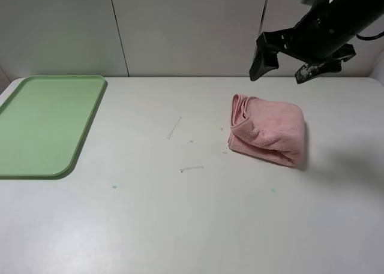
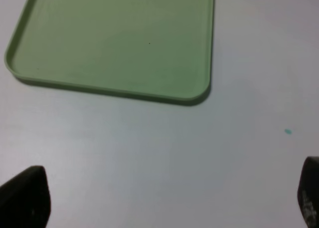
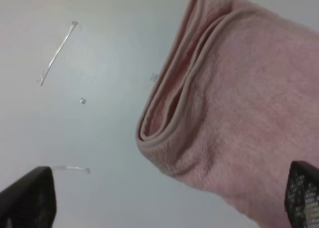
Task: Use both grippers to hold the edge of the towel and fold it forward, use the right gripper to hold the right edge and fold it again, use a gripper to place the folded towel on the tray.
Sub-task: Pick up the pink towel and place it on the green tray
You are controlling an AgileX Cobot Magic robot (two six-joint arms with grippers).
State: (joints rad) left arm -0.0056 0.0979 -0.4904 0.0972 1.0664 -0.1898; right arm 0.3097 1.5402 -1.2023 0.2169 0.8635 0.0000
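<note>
One towel (image 1: 269, 129), seemingly folded; one tray (image 1: 48, 121).

Folded pink towel (image 1: 267, 131) right, well apart from green tray (image 1: 45, 125)

Robot lab bench: scuffed white table (image 1: 180, 226), plain white panel wall (image 1: 180, 28) behind.

- Seen from the exterior high view, the tray (image 1: 48, 124) lies between 9 and 10 o'clock from the middle of the surface (image 1: 192, 226), by its left edge.
- The towel (image 1: 268, 130) lies on the surface at about 2 o'clock, well apart from the tray.
- Two thin scratches (image 1: 174, 128) sit between them.
- The right end effector (image 1: 280, 74) hangs at 12 o'clock from the towel, apart from it.
- The left end effector (image 2: 167, 200) is over bare surface near a tray corner.
</note>
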